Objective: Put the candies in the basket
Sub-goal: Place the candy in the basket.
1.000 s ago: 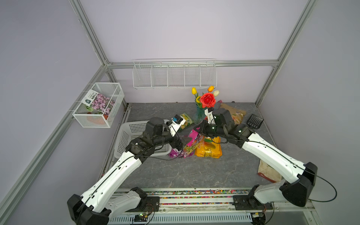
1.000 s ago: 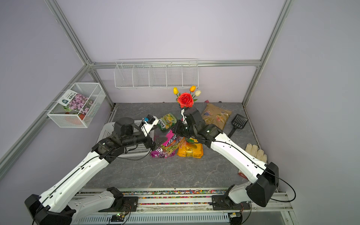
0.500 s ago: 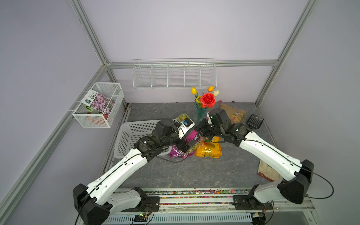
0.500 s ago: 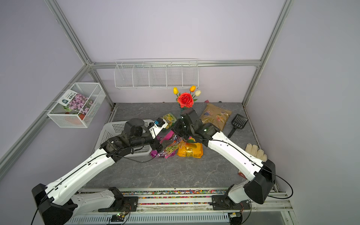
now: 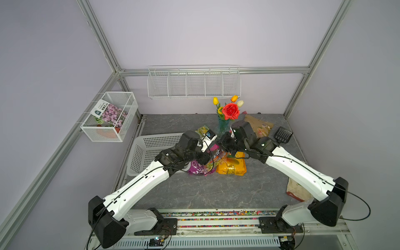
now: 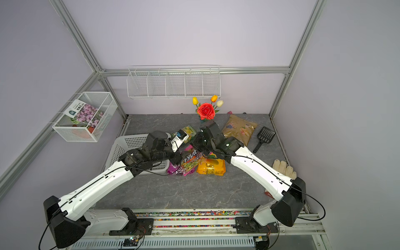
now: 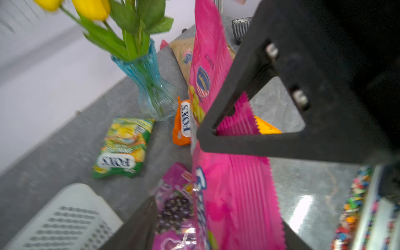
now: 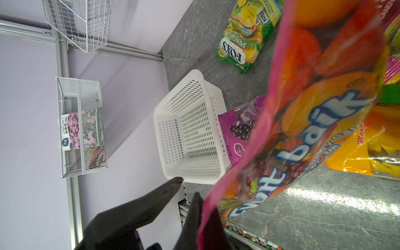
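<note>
Down on the gray tabletop (image 5: 194,190), off to the left: a white basket (image 5: 142,155) with nothing inside yet. Lifted just beside it, a big pink bag (image 7: 233,194) (shiny, fruit pictures, zigzag edge). Pinched tight by the right fingers (image 8: 168,188), likely for handing across. Ringed by the left fingers (image 7: 238,147), half wide, not squeezing.

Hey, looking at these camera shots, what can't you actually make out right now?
- In both top views: how left gripper and right gripper meet the large pink bag; their wrists cover it.
- Left wrist view: orange FOX'S bag, half behind the large pink bag; blur smears small print.
- In a top view: packet, mostly under right arm.
</note>
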You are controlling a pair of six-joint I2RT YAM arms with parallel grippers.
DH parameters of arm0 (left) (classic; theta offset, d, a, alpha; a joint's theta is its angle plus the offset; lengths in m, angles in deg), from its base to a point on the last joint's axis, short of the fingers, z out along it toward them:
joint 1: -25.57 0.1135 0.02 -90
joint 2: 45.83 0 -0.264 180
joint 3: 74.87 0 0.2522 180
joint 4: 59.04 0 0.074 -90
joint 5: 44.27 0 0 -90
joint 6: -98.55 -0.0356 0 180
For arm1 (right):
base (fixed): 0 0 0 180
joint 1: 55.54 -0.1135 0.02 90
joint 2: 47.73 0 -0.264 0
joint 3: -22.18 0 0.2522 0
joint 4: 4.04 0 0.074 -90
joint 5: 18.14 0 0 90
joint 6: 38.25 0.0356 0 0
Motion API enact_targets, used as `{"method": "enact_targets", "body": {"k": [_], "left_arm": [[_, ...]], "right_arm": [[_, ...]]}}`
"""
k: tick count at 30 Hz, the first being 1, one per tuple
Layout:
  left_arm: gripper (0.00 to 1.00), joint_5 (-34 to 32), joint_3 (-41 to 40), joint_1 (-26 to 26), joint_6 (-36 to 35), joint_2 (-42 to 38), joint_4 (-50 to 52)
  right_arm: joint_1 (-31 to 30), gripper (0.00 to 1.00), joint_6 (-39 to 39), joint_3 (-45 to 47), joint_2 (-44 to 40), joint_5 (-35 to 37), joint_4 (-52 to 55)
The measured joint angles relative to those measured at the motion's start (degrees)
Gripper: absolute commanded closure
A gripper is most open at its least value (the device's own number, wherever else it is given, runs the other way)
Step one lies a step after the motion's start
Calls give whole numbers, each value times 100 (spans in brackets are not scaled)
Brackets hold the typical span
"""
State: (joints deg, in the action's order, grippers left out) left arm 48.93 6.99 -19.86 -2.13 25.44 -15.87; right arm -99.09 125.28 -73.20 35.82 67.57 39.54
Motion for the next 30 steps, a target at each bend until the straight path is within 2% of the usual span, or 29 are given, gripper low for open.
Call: {"method": "enact_targets", "body": {"k": [3, 6, 9, 12, 16, 20, 25, 30], "left_arm": [[68, -39, 170, -4, -50, 0, 61], [100, 74, 254, -37, -149, -2, 136], [100, 186, 251, -33, -315, -48, 216], [100, 275, 221, -24, -404, -188, 216], [100, 44, 24, -26, -256, -584, 160], [100, -444, -170, -26, 103, -1019, 76], [100, -955, -35, -22, 573, -1104, 76], [100, -1458, 282, 175, 1045, -1062, 439]], "right_arm": [[0, 97, 2, 0, 0, 28, -52], [0, 76, 13, 0, 0, 46, -127], [0, 59, -116, 17, -42, 116, -326], [-2, 47, -433, 219, -258, 249, -667], [-4, 43, -1285, 664, -737, 341, -1182], [-2, 38, -2577, 1034, -1165, 219, -1766], [-4, 32, -4312, 1585, -1401, -487, -2479], [-105, 23, -5668, 1792, -1161, -1045, -2612]]}}
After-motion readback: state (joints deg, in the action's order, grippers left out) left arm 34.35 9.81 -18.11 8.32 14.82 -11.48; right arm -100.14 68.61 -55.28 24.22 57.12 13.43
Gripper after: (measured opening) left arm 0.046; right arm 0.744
